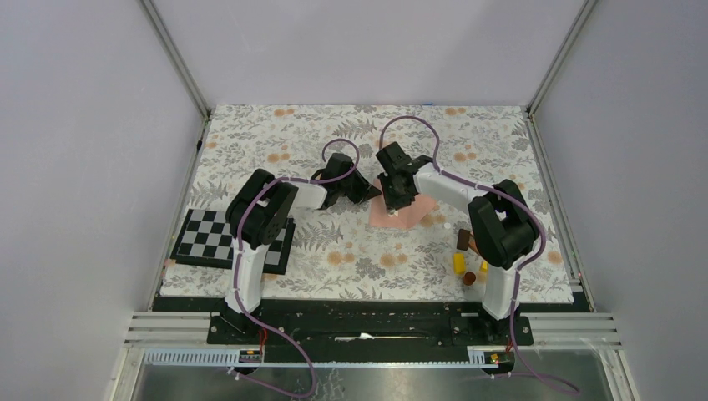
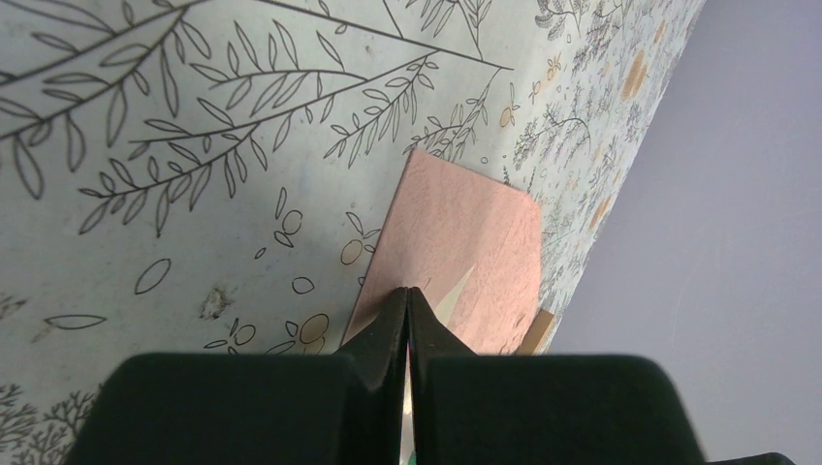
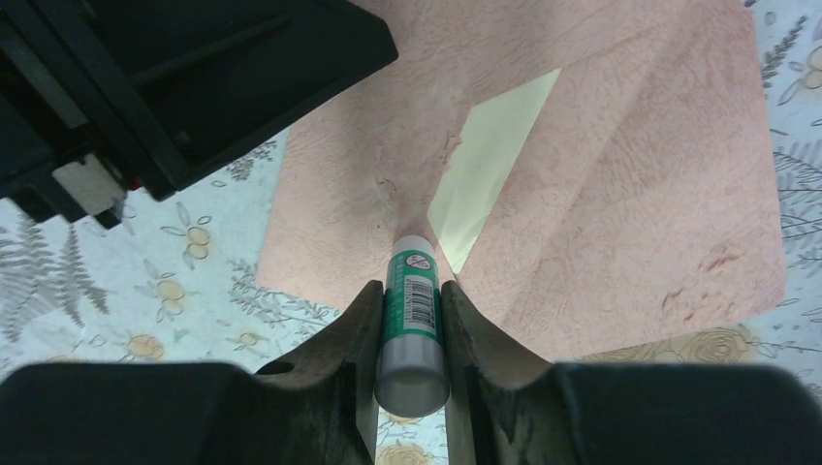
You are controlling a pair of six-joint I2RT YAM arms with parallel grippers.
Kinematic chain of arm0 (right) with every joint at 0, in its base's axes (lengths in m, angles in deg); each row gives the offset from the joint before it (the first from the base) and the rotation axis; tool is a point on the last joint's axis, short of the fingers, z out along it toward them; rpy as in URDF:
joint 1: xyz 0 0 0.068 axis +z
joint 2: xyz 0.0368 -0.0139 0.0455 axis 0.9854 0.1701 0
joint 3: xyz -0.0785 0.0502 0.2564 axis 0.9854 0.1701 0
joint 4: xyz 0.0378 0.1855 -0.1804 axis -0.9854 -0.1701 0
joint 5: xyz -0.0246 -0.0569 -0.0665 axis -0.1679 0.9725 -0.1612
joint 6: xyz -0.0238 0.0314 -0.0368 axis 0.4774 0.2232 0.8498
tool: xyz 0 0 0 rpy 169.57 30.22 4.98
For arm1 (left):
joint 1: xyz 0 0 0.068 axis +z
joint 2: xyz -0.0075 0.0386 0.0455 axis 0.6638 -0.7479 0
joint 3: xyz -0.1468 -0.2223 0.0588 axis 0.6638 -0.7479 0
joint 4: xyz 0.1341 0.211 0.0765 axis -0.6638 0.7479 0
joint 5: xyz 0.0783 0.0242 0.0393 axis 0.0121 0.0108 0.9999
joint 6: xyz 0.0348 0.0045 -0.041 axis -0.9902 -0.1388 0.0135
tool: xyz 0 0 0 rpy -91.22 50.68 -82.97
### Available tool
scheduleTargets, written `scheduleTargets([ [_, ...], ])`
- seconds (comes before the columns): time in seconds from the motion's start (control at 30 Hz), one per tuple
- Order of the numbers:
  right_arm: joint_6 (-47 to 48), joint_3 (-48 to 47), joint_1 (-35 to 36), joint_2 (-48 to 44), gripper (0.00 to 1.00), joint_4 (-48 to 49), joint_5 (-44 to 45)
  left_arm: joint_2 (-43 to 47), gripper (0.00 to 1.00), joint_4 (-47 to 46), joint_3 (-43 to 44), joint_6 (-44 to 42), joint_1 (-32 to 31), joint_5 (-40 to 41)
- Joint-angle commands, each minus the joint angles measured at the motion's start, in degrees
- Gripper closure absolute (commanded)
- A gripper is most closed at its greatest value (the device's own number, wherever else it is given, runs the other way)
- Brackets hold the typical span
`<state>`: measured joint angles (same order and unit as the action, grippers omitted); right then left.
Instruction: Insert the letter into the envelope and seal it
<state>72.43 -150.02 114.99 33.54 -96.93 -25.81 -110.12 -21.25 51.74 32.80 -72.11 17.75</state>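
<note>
Near the centre of the overhead view, both arms reach over a floral-patterned table (image 1: 334, 134) and meet above the salmon-pink envelope (image 1: 399, 219), which lies flat on the cover just right of the middle. A black-and-white checkerboard (image 1: 219, 237) sits well apart at the left edge, and a few small yellow and brown blocks (image 1: 464, 263) lie at the lower right, beside the right arm's base.

At the bottom centre of the right wrist view, the right gripper (image 3: 412, 291) is clamped on a green-and-white glue stick (image 3: 414, 325). The stick points up the frame, and its tip meets the envelope where the pink paper folds converge. Through a narrow gap between those folds shows a cream sliver, which looks like the letter (image 3: 494, 160) already tucked inside.

At the bottom of the left wrist view, the left gripper (image 2: 407, 296) has its fingers pressed together with nothing between them. Its tip sits at the near edge of the envelope. Whether it presses the paper down cannot be told.

The step in hand appears to be gluing, with the letter in and the flap not yet closed. The next move likely calls for drawing the stick along the flap's edge while the envelope is kept from sliding, then lifting the stick clear and folding and pressing the flap shut.
</note>
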Motion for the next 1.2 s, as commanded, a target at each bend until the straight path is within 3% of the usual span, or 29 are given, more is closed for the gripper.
scheduleTargets([
  [0.0, -3.3, -2.0, -2.2, -5.3, 1.0, -0.6, -4.5, -2.5, 1.0, 8.4, -1.9, -4.2, 1.6, 8.4],
  [0.37, -7.2, 0.3, -8.5, -13.0, 1.0, 4.2, -14.9, -1.7, 1.0, 8.3, -0.7, -7.6, 1.5, 10.3],
  [0.6, -9.0, -0.7, -12.4, -18.3, 1.0, 3.1, -17.1, 5.3, 1.0, 0.4, 3.0, -14.5, 0.1, 9.3],
  [0.77, -9.8, -3.3, -13.8, -22.4, 1.0, -0.8, -15.7, 16.2, 0.64, -4.0, 0.9, -21.6, -2.0, 13.5],
  [0.87, -9.9, -3.7, -14.0, -24.5, 1.0, -2.4, -15.5, 22.5, 0.49, -8.2, -4.0, -26.1, -2.1, 13.1],
  [1.1, -8.8, -5.6, -14.0, -28.1, 1.0, -6.9, -17.3, 32.9, 0.25, -14.0, -10.2, -47.9, -3.2, 1.8],
  [1.17, -8.2, -6.5, -14.0, -29.1, 1.0, -8.8, -17.9, 37.1, 0.22, -20.4, -14.6, -54.0, -3.9, -1.4],
])
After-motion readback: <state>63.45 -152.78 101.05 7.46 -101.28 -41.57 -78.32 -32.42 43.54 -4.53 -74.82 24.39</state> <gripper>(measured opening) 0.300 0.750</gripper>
